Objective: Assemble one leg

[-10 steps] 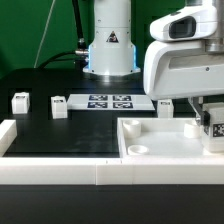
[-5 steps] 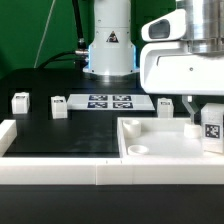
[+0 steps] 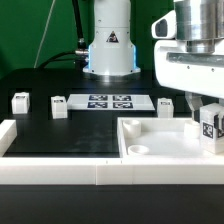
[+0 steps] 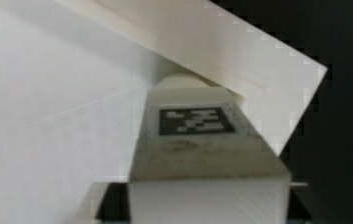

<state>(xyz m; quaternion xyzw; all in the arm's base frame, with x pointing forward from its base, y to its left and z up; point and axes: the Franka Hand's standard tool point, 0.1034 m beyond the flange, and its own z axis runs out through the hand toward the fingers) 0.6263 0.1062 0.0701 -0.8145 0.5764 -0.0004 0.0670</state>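
Observation:
My gripper (image 3: pixel 207 116) is at the exterior view's right, shut on a leg (image 3: pixel 210 128), a small white block with a black-and-white tag. It holds the leg upright over the right end of the big white tray-like part (image 3: pixel 160 145). In the wrist view the leg (image 4: pixel 196 130) runs out from between the dark fingers (image 4: pixel 123 196), with the white tray part (image 4: pixel 48 100) beneath it. Whether the leg's lower end touches the tray is hidden. Three more legs stand on the black table: two at the left (image 3: pixel 20 100) (image 3: pixel 58 105) and one behind the tray (image 3: pixel 166 104).
The marker board (image 3: pixel 108 101) lies flat at the table's back, in front of the robot base (image 3: pixel 108 50). A white wall (image 3: pixel 60 170) runs along the table's front edge, with a raised end at the left.
The arm's wrist housing has turned a good way round, staying at the same height. The held leg has stayed at nearly the same spot over the tray's right end.

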